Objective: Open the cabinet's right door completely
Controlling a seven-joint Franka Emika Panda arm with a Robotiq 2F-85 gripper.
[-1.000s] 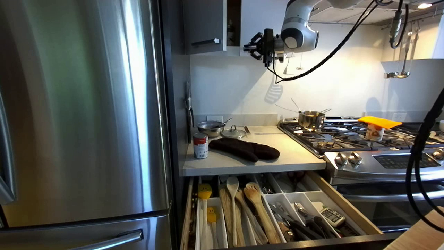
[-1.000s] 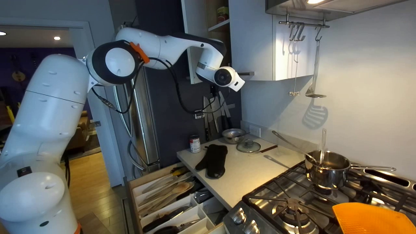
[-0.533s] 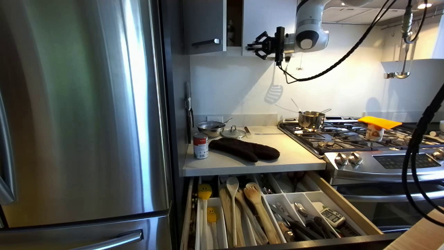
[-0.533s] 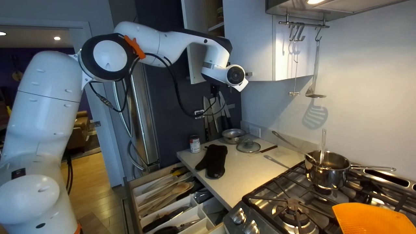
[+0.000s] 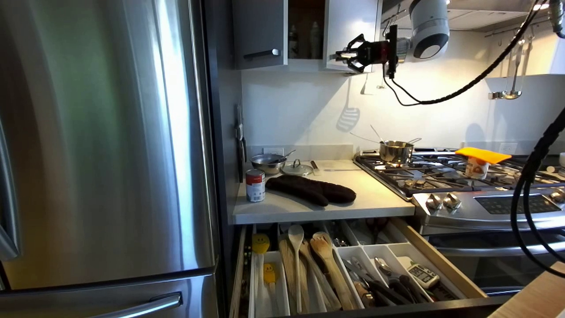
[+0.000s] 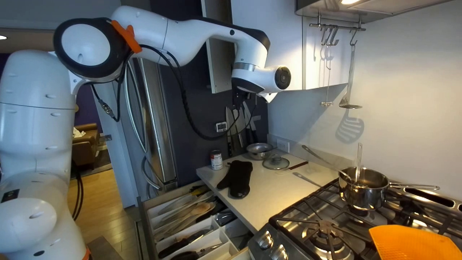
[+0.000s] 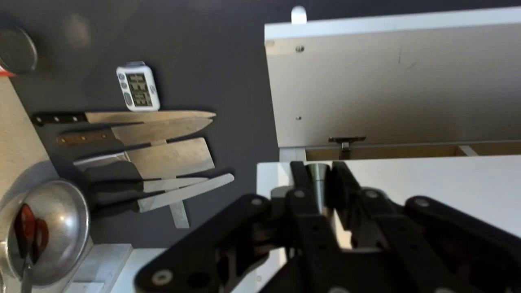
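Note:
The cabinet's right door (image 5: 351, 26) is pale and stands partly open; its flat face also shows in the wrist view (image 7: 427, 183). My gripper (image 7: 318, 167) is shut around the right door's metal handle (image 7: 321, 185). In an exterior view the gripper (image 5: 339, 56) is level in front of the door's lower part. In an exterior view the arm hides the handle and gripper. The left door (image 5: 259, 26) stands open, and its inner face shows in the wrist view (image 7: 386, 81). The dark cabinet interior (image 5: 305, 13) with bottles shows between the doors.
A fridge (image 5: 110, 132) stands at the left. An open utensil drawer (image 5: 441, 260) sticks out below the counter (image 5: 371, 210). Knives (image 7: 175, 158) and a timer (image 7: 138, 87) hang on the dark side panel. Utensils hang from a rail (image 6: 303, 25) under the hood, above the stove (image 6: 299, 249).
The right door has swung further open, and the gap between the doors is wider. My gripper has moved right in an exterior view, still on the handle, and the arm has drawn back.

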